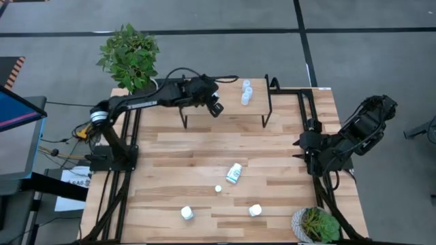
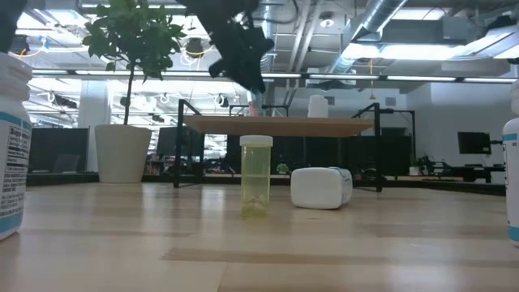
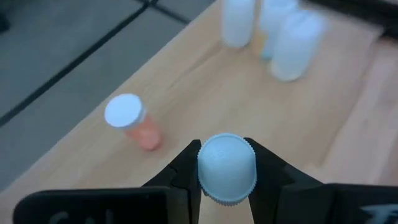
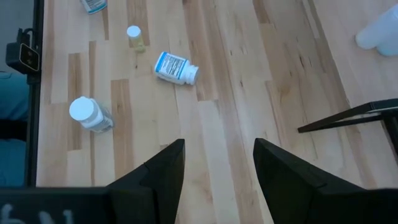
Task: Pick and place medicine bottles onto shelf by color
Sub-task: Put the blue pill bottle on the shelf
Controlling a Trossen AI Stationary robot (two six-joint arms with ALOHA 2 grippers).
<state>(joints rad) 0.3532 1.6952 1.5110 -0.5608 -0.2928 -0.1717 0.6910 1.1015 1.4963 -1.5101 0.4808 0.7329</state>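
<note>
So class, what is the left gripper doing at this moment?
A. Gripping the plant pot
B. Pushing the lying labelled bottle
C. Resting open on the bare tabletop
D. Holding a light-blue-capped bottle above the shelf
D: the left gripper is shut on the light-blue-capped bottle, with the shelf below it and other bottles already standing there.

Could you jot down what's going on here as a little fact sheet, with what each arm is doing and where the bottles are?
left gripper: shut on a light-blue-capped bottle, over the shelf
right gripper: open, empty, parked at the table's right side
on shelf: pale bottles grouped at one end; orange bottle standing apart
on table: labelled bottle lying on its side, three more bottles nearby
extras: two potted plants
</note>
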